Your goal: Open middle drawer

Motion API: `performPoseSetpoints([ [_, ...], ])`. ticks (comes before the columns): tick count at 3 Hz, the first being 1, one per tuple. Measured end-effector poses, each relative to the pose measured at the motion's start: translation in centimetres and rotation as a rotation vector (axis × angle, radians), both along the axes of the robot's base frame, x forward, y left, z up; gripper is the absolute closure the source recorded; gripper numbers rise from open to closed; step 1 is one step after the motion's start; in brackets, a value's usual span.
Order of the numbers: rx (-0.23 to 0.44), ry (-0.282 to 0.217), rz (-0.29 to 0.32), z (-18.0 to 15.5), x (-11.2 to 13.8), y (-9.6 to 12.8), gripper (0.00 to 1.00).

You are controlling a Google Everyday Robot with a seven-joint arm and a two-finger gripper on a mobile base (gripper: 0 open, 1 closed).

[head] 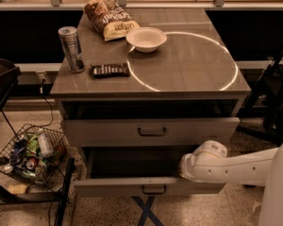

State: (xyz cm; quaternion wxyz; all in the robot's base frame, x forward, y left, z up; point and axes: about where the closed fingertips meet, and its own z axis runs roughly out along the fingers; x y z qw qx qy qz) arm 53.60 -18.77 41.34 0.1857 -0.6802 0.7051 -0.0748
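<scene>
The middle drawer [113, 186] is the low grey front with a small dark bar pull [154, 189]. It stands pulled well out, its dark inside open to view. The taller-fronted top drawer [108, 132] above it is out only slightly. The third drawer is hidden beneath. My white arm [236, 166] reaches in from the right, its rounded wrist [207, 155] over the middle drawer's right end. My gripper [183, 171] is at the arm's tip, just behind that drawer's front and right of the pull, mostly hidden.
On the cabinet top [188, 69] are a can [71, 48], a chip bag [109, 18], a white bowl [146, 38] and a dark bar [109, 69]. A wire basket of rubbish [30, 154] stands on the floor at the left. Dark chair legs [273, 102] are at the right.
</scene>
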Motion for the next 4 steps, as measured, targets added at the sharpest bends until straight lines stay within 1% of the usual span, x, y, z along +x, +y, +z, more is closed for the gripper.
performPoseSetpoints([
  [1, -0.048, 0.104, 0.008, -1.4, -3.3, 0.4, 1.00],
  [2, -0.050, 0.109, 0.008, -1.5, -3.6, 0.4, 1.00],
  [3, -0.059, 0.209, -0.001, -2.5, -8.0, 0.8, 1.00],
  [4, -0.063, 0.289, -0.006, -3.1, -11.3, 1.1, 1.00],
])
